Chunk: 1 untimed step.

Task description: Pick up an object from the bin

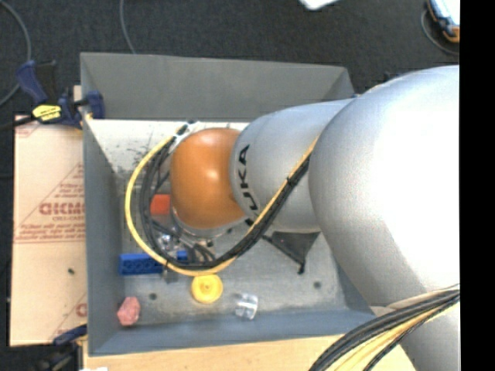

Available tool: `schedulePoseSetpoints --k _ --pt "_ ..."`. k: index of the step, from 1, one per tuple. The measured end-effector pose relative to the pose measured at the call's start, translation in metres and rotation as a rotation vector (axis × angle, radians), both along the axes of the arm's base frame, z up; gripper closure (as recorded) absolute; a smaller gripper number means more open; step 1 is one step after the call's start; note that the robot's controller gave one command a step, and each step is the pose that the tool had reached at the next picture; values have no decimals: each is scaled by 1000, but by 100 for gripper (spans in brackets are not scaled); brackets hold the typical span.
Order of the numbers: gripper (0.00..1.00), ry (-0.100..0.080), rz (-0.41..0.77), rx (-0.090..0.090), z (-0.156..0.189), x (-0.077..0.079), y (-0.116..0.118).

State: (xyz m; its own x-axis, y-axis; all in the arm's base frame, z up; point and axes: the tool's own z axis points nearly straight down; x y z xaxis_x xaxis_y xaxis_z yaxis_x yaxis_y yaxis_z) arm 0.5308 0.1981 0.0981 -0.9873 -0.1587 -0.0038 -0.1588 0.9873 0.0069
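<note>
My gripper (172,243) reaches down into the left middle of the bin, and just a bit of its metal body shows. A blue toy brick (139,264) lies right beside it on the left, touching or nearly so. A small orange-red block (160,205) sits just behind it, partly hidden by cables. A yellow round cap-like piece (206,288) lies a little in front of it on the bin floor.
A pink lump (128,310) rests in the front left corner. A clear plastic piece (246,305) lies by the front wall. A dark flat wedge (291,246) lies under the arm at the right. The arm, with its orange cover and cable loop, spans the bin's middle.
</note>
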Motion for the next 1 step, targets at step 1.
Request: schedulePoseSetpoints --k 1 --pt "100 6 0 -2 8 -1 0"
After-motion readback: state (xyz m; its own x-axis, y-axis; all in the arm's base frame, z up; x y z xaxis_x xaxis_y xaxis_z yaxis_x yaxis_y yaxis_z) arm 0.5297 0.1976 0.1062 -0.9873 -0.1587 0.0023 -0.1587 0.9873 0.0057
